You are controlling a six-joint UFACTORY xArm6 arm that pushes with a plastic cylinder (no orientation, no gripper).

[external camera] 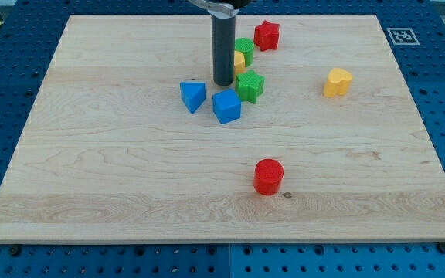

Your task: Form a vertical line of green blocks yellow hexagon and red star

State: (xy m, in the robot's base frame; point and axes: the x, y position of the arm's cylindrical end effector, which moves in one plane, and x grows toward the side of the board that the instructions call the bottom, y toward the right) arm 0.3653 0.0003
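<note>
tip [223,83] (bare rod, nothing held) beside green star [249,86]; yellow hexagon [239,59] best nudged slowly, red star [266,35] left undisturbed.

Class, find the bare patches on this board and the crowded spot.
Bare: the view's left, beside the blue triangle; the bottom strip around the red cylinder; right of the yellow block. Crowded: around my tip, among green star, blue cube, red star.

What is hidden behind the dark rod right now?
Behind the dark rod, a yellow block and a green round block each show partly at its right edge. Their left parts are covered, so the yellow block's shape is unclear. My tip rests left of the green star block.
</note>
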